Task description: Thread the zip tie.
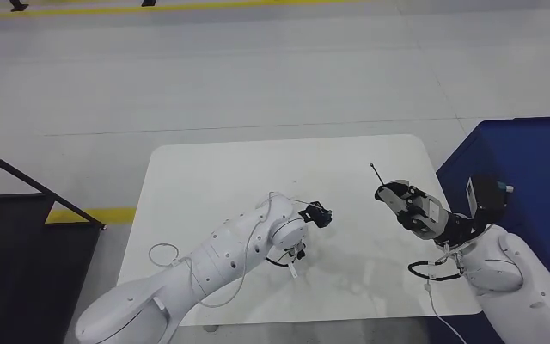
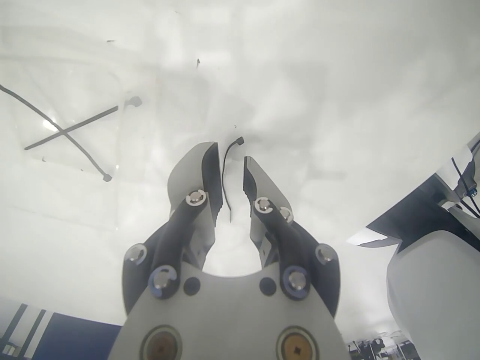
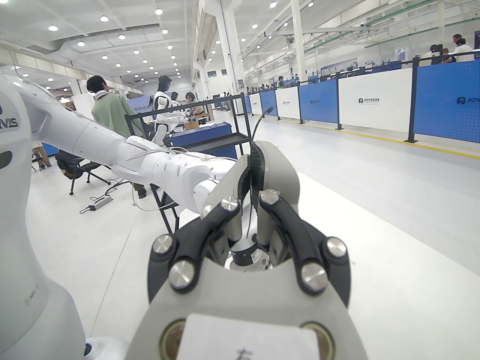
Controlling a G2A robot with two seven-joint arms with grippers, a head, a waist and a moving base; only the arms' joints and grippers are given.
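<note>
Right gripper (image 3: 256,153), jaws pinching zip tie (image 3: 258,124); head sticks out past tips.

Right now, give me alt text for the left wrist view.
The left gripper hangs open over the white table, with a black zip tie in the gap between its jaws. Farther off, two more zip ties lie crossed on the table.

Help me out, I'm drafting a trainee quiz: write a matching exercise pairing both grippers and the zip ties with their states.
Things
1. left gripper
2. right gripper
3. two thin dark plastic zip ties
4. curved thin black zip tie

States
A. crossed in an X on the white table
B. shut on an upright black zip tie
C. in the gap of an open gripper
D. open

Pairs: 1-D; 2-B; 3-A; 4-C
</note>
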